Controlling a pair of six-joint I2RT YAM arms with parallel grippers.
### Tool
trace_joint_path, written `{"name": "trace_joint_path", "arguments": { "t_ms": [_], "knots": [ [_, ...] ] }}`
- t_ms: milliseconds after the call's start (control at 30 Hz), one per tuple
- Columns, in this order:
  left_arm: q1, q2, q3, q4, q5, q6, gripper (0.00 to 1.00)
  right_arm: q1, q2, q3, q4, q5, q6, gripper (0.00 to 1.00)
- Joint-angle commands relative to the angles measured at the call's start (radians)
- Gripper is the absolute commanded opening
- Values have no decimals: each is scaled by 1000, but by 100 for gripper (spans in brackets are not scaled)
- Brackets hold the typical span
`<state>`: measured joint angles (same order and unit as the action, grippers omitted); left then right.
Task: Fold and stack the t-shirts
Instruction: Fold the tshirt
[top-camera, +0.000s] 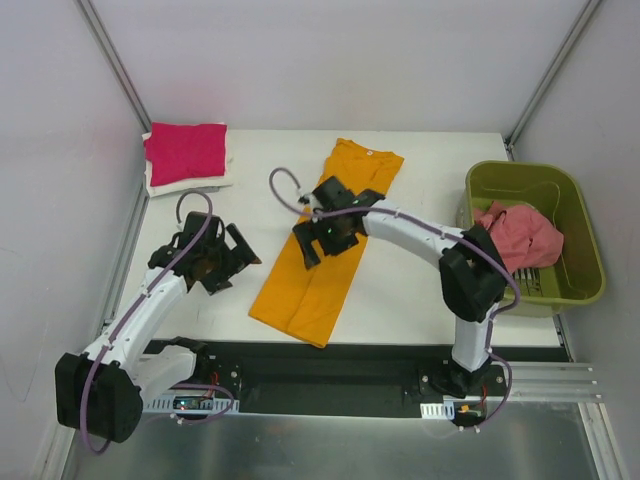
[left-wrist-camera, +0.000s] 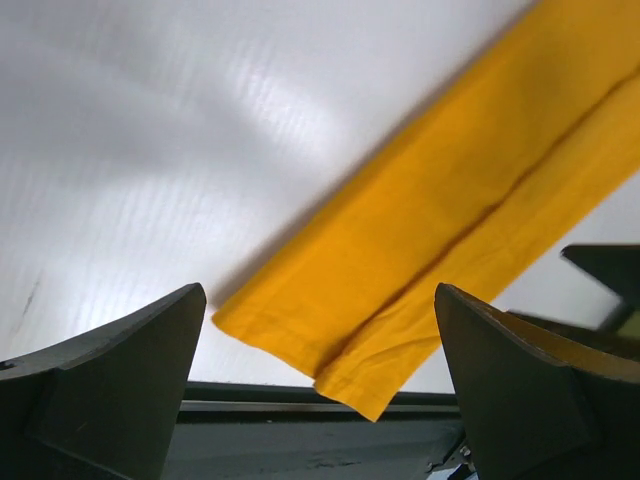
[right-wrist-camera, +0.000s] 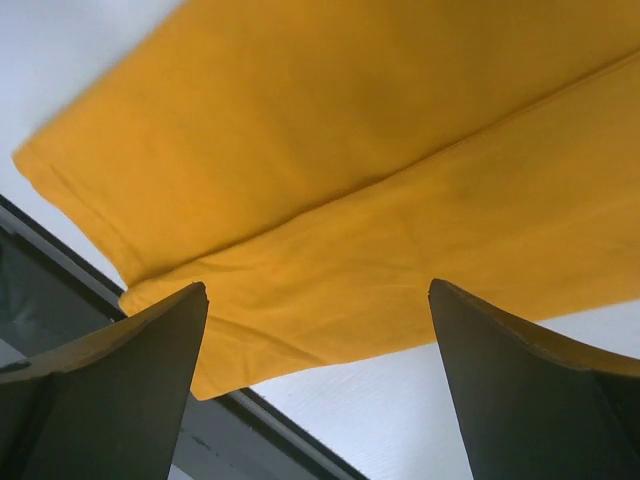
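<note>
Here the orange-yellow t-shirt (top-camera: 308, 292) is lying mid-way across the table (top-camera: 420, 290) as a long, smooth strip (folded lengthwise). The right gripper (top-camera: 325, 246) is hovering over it, the left gripper (top-camera: 236, 262) beside it, both gaping wide and empty.

Surface: white table (top-camera: 420, 290).
Centre: orange-yellow t-shirt (top-camera: 305, 290), folded lengthwise into a long strip, lying flat on a diagonal, hem toward the near edge.
Far-left corner: folded magenta cloth on a white one, lying flat.
Right edge: olive-green bin (top-camera: 515, 167), standing upright.
</note>
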<state>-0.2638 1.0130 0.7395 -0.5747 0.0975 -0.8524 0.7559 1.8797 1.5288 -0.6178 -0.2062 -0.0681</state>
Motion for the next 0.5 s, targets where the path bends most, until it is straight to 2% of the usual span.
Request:
{"name": "trace_joint_path", "arguments": {
  "t_ms": [0,233,467],
  "knots": [
    [70,-53,-60,-51,22,32,99,65,48,-35,-39,57,31,97],
    [80,-28,-61,-57,60,27,99,10,96,-150,-25,93,102,97],
    [80,-25,-65,-59,113,52,99,-142,52,-257,3,122,74,97]
  ]
}}
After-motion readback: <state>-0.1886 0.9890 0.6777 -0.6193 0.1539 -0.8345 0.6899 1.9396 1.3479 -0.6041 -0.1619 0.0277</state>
